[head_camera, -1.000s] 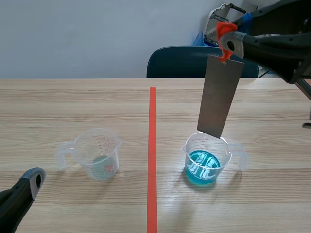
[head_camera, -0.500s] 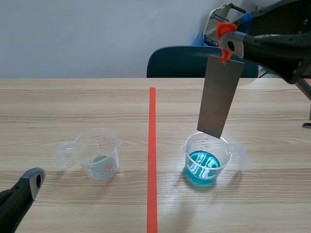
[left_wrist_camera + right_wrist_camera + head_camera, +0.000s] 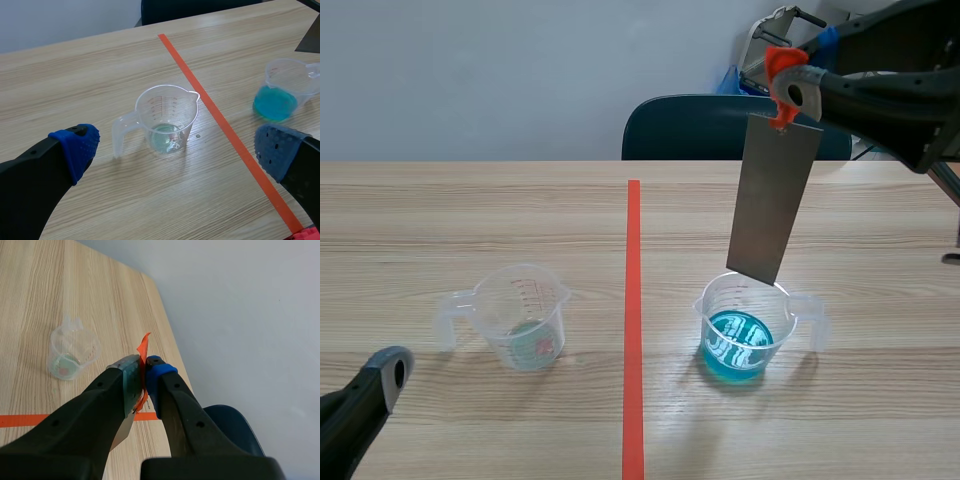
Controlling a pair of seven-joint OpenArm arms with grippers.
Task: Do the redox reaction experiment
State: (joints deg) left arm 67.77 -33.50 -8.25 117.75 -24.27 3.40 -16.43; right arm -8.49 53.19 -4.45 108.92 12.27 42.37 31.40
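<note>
A grey metal strip (image 3: 772, 198) with an orange tag (image 3: 778, 68) at its top hangs upright from my right gripper (image 3: 788, 88), which is shut on the tagged end. Its lower edge sits just above the rim of a clear beaker of blue liquid (image 3: 740, 328), right of the red line. In the right wrist view the orange tag (image 3: 143, 352) shows between the fingers of my right gripper (image 3: 143, 371). A second clear beaker (image 3: 523, 316) with a little pale liquid stands left of the line. My left gripper (image 3: 175, 145) is open, low, with that beaker (image 3: 165, 119) ahead of it.
A red tape line (image 3: 633, 310) runs down the middle of the wooden table (image 3: 470, 210). A dark blue chair (image 3: 705, 128) stands behind the far edge. The blue beaker (image 3: 282, 90) lies ahead and to the side of my left gripper.
</note>
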